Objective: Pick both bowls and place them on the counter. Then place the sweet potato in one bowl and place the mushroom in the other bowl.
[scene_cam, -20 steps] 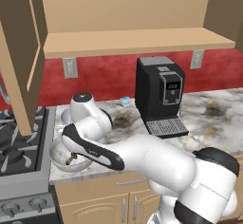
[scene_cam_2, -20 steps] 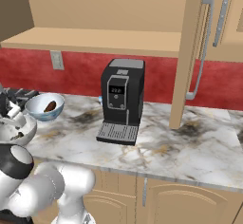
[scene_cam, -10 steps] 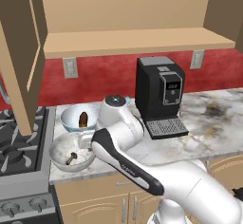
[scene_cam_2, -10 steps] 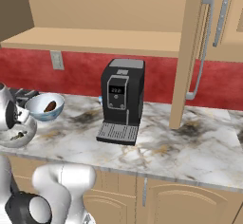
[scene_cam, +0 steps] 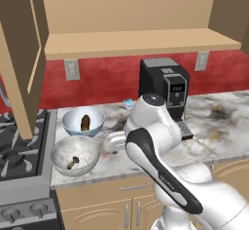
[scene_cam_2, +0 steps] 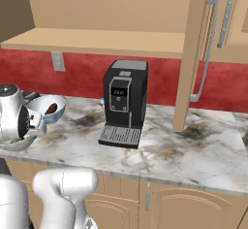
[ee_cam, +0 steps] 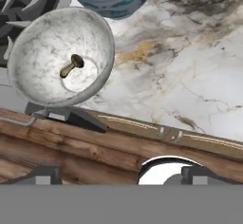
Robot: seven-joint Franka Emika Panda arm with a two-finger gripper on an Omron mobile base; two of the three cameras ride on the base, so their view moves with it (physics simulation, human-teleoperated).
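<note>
The grey bowl [scene_cam: 75, 155] is mottled like stone, and the mushroom [ee_cam: 71, 65], tan with a short stem, lies on its side in the bottom, cap toward the bowl's middle. Just behind it the blue bowl [scene_cam: 83, 121], white outside with a blue pattern and pale blue within, holds the sweet potato [scene_cam: 85, 122], a dark brown oblong lying tilted against the bowl's inside. Both bowls sit on the marble desk [scene_cam: 214, 126], brown-veined, beside a stove [scene_cam: 19, 161], with a coffee machine [scene_cam_2: 125, 103] before a red wall. The end effector [ee_cam: 118, 176] hangs off the desk's front edge, jaws wide apart and empty, the bowls ahead of it.
</note>
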